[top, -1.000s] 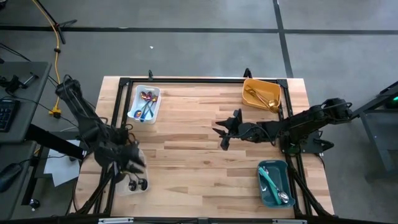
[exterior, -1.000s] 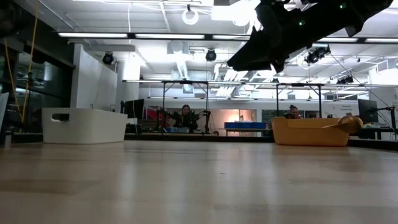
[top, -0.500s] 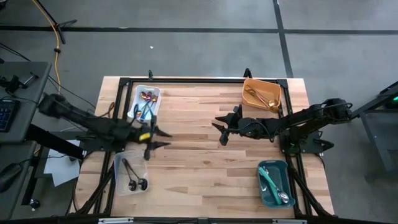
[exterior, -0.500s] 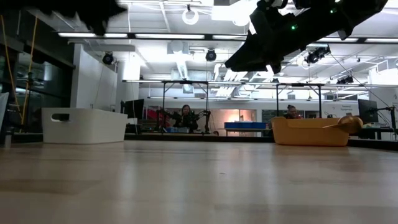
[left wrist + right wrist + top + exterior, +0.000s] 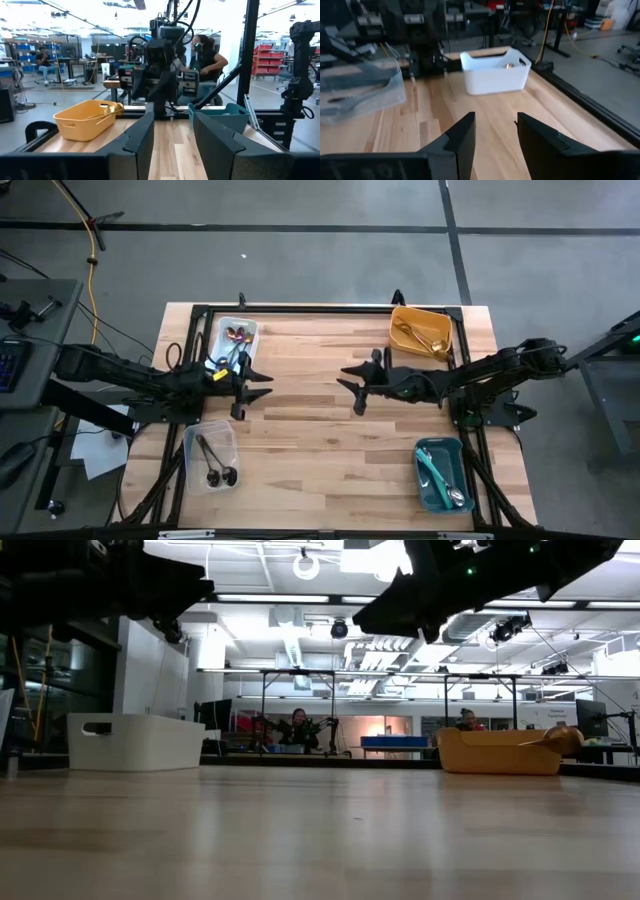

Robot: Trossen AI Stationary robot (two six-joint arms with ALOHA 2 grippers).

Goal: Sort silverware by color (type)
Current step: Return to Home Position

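The left gripper (image 5: 256, 385) and right gripper (image 5: 348, 387) hover empty, fingers spread, over the pale wooden plank table (image 5: 320, 450) in the high view. Slim gold, black, rainbow and teal-handled silverware (image 5: 212, 460) lies in four rectangular plastic bins (image 5: 415, 310). The low view shows a bright workshop, with a seated person (image 5: 298, 724) beyond.

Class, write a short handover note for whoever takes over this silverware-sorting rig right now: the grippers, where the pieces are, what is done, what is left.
Left gripper: open, empty, above the table beside the white bin.
Right gripper: open, empty, above mid-table.
Where: rainbow spoons in the white bin; gold spoons in the yellow bin; teal-handled pieces in the teal bin; black spoons in the clear bin.
Done: sorting looks complete; no loose piece shows on the wood.
Left: probably only parking both arms.
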